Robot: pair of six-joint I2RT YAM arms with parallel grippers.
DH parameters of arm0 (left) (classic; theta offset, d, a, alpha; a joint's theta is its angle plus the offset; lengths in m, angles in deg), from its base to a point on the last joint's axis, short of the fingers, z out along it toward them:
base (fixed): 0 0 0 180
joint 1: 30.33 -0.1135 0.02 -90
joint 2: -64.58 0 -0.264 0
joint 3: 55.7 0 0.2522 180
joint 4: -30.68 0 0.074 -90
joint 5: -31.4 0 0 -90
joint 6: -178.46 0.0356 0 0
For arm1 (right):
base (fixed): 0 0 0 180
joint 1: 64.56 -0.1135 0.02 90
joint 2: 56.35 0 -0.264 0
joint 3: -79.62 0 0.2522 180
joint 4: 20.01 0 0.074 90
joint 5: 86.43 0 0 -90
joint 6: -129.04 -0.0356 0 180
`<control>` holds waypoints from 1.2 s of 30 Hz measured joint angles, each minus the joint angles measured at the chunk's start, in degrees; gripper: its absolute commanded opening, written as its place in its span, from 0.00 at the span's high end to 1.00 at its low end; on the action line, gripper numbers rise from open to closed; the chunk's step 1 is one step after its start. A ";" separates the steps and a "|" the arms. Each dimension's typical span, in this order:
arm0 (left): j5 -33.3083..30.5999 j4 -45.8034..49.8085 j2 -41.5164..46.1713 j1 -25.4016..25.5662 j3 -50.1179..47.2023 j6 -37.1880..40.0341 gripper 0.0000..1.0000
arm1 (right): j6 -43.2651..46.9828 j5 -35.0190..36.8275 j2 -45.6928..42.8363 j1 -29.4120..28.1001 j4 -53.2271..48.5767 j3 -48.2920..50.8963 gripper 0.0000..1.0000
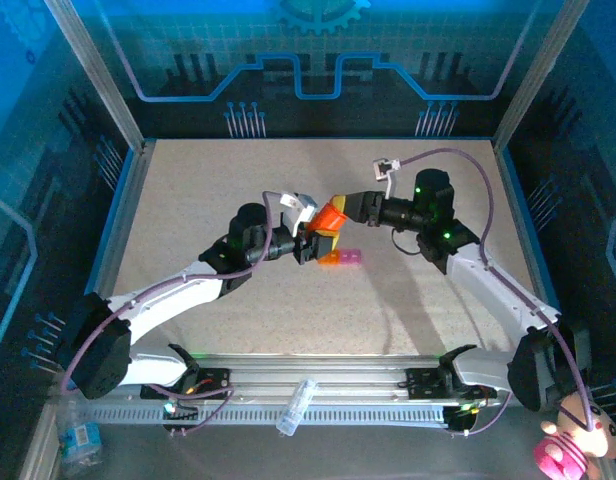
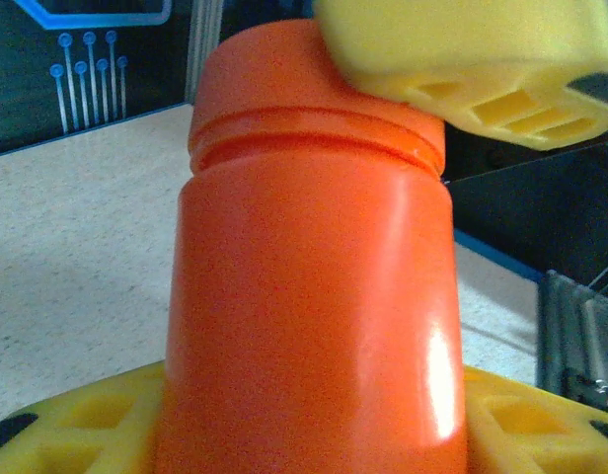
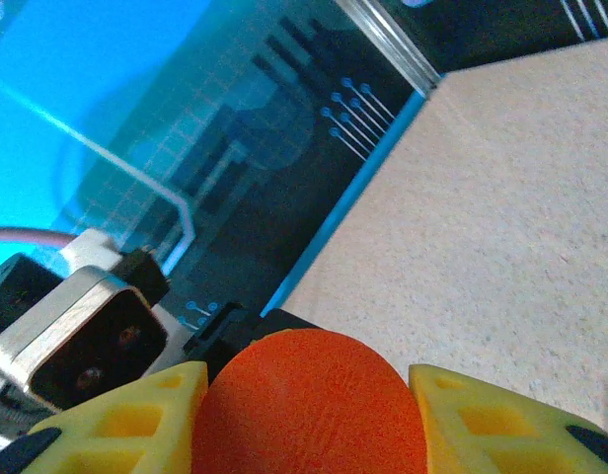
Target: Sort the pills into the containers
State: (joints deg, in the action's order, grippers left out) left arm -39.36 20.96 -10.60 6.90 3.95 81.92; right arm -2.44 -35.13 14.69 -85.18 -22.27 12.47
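Observation:
An orange pill bottle [image 1: 328, 215] is held in the air above the middle of the table, between both arms. My left gripper [image 1: 310, 245] is shut on the bottle's body [image 2: 314, 296], and its yellow fingers [image 2: 67, 425] press both sides. My right gripper [image 1: 340, 208] is shut on the round orange cap [image 3: 309, 405], with one yellow finger [image 3: 136, 415] on each side. From the left wrist, the cap [image 2: 284, 89] sits on the bottle under a right finger [image 2: 472, 59]. The containers [image 1: 343, 258], a small orange and pink strip, lie on the table just below the bottle. The pills are hidden.
The speckled table [image 1: 238, 190] has blue-edged walls at the left, back and right. A clear tube [image 1: 296, 405] lies on the metal rail at the front. A pink toy [image 1: 578, 445] sits at the bottom right, and a clear plastic bottle with a blue label [image 1: 80, 437] at the bottom left.

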 measured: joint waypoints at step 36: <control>-4.44 7.91 -1.01 0.66 2.38 9.94 1.00 | -16.46 22.27 -0.04 -7.08 -21.38 -7.45 0.25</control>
State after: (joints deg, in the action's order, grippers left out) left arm -43.80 28.87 -11.60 7.56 6.34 91.86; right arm -18.90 -12.86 14.65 -92.26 -43.64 5.02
